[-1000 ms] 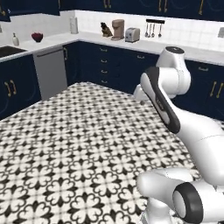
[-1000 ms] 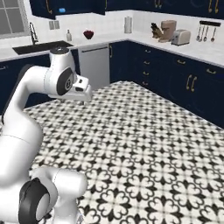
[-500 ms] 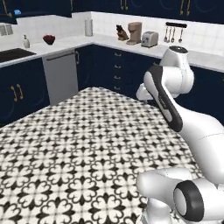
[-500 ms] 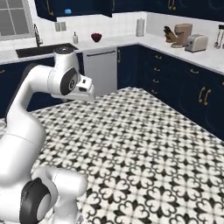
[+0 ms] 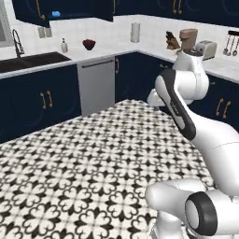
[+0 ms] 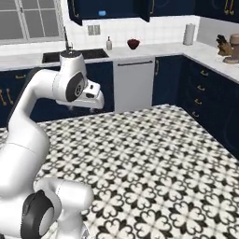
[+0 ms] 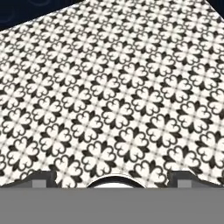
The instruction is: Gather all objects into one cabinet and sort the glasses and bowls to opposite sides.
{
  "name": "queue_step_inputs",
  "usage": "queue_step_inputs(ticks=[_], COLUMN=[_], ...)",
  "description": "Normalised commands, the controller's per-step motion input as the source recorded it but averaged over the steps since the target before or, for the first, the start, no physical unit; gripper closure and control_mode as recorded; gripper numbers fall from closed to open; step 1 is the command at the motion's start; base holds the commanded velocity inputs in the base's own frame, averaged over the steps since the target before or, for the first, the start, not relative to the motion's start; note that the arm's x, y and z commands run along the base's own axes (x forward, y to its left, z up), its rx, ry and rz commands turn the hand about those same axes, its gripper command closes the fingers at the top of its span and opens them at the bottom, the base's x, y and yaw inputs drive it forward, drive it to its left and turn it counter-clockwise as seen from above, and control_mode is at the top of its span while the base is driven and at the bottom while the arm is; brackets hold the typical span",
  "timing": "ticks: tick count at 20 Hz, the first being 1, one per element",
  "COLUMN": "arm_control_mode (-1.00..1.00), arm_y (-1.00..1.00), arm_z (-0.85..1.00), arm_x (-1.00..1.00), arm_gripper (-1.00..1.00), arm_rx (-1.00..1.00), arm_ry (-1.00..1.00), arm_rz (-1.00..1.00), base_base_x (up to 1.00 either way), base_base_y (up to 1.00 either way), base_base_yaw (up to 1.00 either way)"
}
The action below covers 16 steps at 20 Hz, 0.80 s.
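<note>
Across the middle of both base views you have the patterned floor [image 5: 84, 158] — broad open room, edged at the top by navy base cabinets [image 6: 205, 93] and the white dishwasher [image 5: 100, 51]. At upper left of the left base view a bright blue bowl [image 5: 56, 14] sits in the navy wall cabinet [image 5: 32, 11]. The right base view adds a window [image 6: 30, 18]. In the hand view your hand [image 7: 111, 180] stands wide, holding nothing — its fingertips [image 7: 41, 179] over floor tiles.
</note>
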Motion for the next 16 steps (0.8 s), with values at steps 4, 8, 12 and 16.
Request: queue_step_inputs(ticks=[4, 8, 12, 16], arm_control_mode=[1.00, 1.00, 1.00, 1.00], arm_y=[0.00, 0.00, 0.00, 0.00], arm_z=[0.00, 0.00, 0.00, 0.00], arm_x=[0.00, 0.00, 0.00, 0.00], arm_gripper=[-1.00, -1.00, -1.00, -1.00], arm_rx=[0.00, 0.00, 0.00, 0.00], arm_ry=[0.00, 0.00, 0.00, 0.00], arm_rz=[0.00, 0.00, 0.00, 0.00], base_base_x=[1.00, 0.96, 0.76, 0.58], base_base_y=[-0.16, -0.19, -0.65, -0.90], base_base_yaw=[0.54, 0.57, 0.44, 0.25])
